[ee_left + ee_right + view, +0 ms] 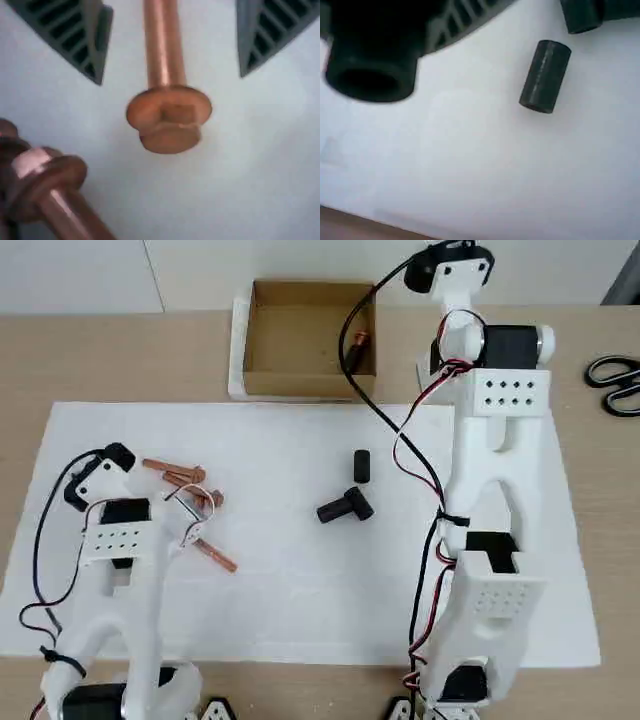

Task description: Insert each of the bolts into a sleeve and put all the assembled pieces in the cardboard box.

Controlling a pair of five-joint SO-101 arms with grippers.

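Left wrist view: bolt between widely parted left pincer tips

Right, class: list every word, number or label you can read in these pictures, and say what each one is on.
No text can be read anywhere. The cardboard box, the bolts and the sleeves show no print or markings.
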